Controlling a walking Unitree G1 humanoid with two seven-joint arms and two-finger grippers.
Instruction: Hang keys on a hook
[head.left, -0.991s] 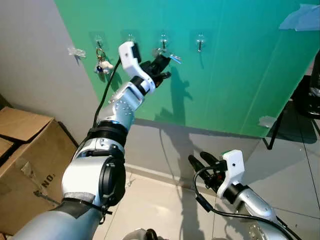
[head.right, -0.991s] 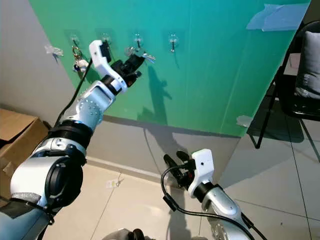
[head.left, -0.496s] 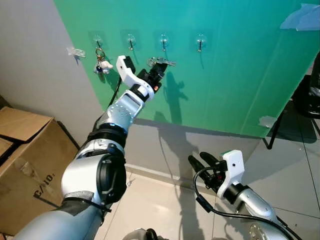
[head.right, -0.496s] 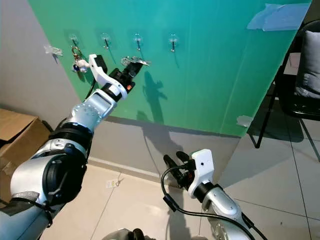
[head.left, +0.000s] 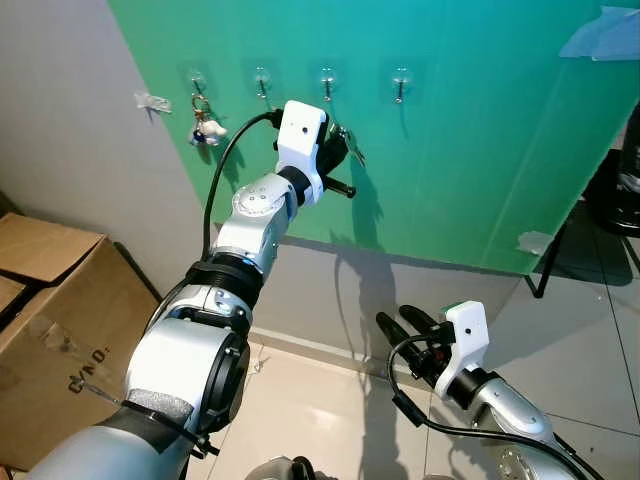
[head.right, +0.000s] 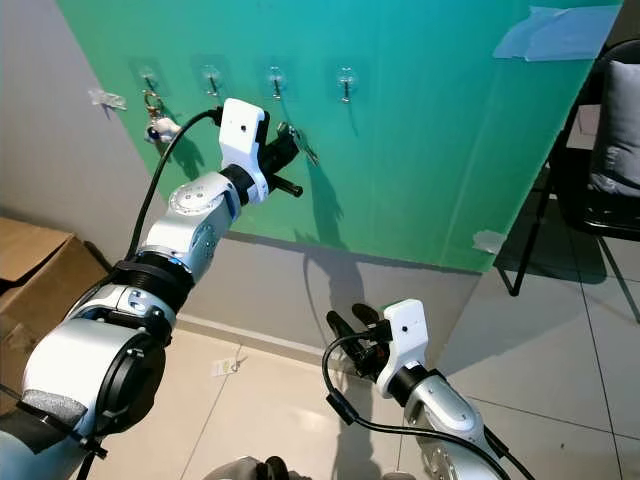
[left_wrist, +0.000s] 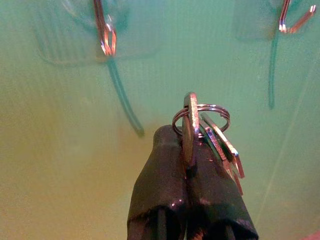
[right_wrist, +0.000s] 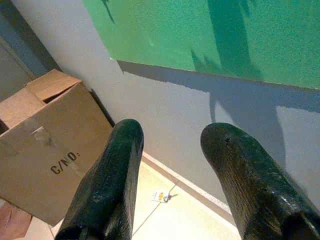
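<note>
While the left arm reaches up against the green board (head.left: 470, 150), the left eye view shows the left pincer (head.left: 338, 160) clamped on the keys (head.left: 350, 143) just below the third hook (head.left: 327, 82) of a row of four, with another key bunch (head.left: 204, 125) hanging from the first hook (head.left: 196, 80). Low on the right, the right pincer (head.left: 405, 322) hangs above the tiled floor (head.left: 320, 420), its fingers apart. From the left wrist view, the black fingers (left_wrist: 165, 185) pinch a key blade upright, the ring (left_wrist: 201, 119) and other keys beside it, a hook (left_wrist: 106, 35) above and apart. From the right wrist view, two spread fingers (right_wrist: 112, 175) stand to the right of a cardboard box (right_wrist: 45, 145) by the wall.
</note>
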